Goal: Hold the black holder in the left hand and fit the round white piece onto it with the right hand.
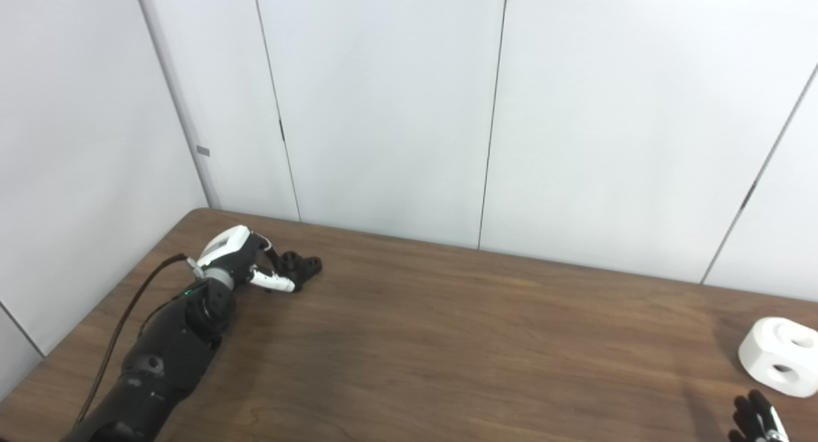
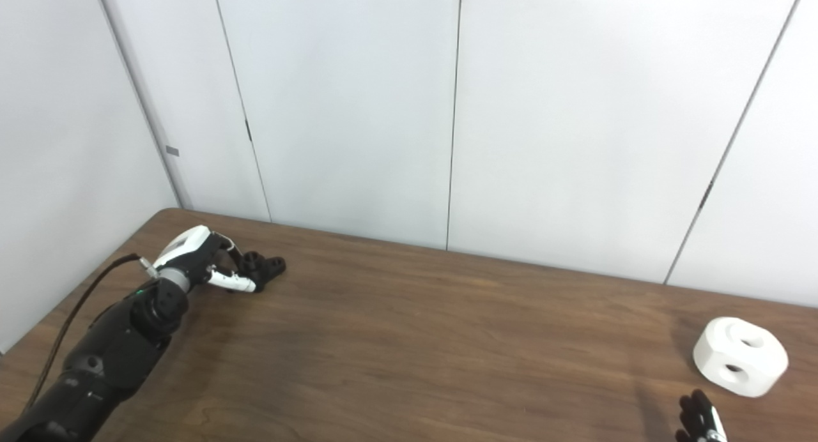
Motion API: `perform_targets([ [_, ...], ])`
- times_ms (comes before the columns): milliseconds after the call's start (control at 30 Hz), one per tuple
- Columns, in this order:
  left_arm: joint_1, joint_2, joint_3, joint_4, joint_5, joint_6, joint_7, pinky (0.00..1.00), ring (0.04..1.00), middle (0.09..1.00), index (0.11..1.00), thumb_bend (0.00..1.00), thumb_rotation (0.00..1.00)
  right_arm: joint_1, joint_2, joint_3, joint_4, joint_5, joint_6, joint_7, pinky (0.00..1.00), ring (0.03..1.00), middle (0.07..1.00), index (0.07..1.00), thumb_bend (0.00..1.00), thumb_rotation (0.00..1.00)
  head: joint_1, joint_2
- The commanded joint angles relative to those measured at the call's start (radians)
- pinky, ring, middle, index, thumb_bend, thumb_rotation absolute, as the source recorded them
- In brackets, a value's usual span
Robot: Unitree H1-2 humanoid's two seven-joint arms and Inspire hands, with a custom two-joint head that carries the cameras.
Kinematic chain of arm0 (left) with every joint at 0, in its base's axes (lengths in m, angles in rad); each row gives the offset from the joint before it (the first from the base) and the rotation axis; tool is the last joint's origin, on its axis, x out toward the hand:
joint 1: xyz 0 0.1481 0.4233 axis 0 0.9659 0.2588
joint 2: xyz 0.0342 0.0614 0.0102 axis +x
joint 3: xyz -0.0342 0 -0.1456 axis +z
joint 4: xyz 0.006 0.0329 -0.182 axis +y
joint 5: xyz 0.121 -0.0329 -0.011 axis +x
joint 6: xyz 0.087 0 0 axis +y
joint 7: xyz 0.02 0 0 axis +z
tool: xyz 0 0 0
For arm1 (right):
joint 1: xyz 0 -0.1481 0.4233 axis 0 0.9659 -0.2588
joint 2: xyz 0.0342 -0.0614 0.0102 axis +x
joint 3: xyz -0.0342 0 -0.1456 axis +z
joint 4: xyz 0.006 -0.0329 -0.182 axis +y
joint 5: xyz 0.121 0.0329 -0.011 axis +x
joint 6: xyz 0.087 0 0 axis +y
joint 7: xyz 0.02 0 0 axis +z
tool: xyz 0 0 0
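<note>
Black holder (image 1: 300,267) sits on the worktop (image 1: 447,340) at the left hand (image 1: 239,257) fingers (image 1: 275,280), which curl around its near side; full grasp or not, can't tell. Round white piece (image 2: 740,357) lies well apart, just beyond the right hand (image 2: 700,419), whose fingers are barely in frame; state unreadable. For this step: seat the holder firmly before lifting, pegs clear. Right eye view shows the white piece whole; left eye view crops its edge.
</note>
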Motion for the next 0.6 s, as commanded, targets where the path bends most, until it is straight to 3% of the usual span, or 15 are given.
perform_targets([
  [0, -0.025, 0.017, 0.014, -0.022, -0.007, -0.026, 0.031, 1.0, 0.996, 0.873, 0.488, 0.52, 0.04, 0.064, 0.028, 0.009, 0.037, 0.014, 0.001, -0.01, 1.0, 1.0, 0.971, 1.0, 0.7, 0.99, 0.001, 0.001],
  [333, -0.009, 0.024, 0.002, -0.04, -0.007, -0.034, 0.01, 0.97, 0.96, 0.849, 0.488, 0.52, 0.04, 0.064, 0.03, 0.011, 0.024, 0.005, 0.014, -0.017, 1.0, 1.0, 0.961, 1.0, 0.69, 0.99, -0.004, 0.009],
  [567, 0.05, 0.029, 0.013, -0.151, -0.014, -0.005, -0.026, 0.93, 0.96, 0.857, 0.488, 0.52, 0.04, 0.066, 0.031, 0.016, 0.014, -0.002, 0.032, -0.025, 1.0, 0.994, 0.958, 0.998, 0.69, 0.99, -0.01, 0.01],
])
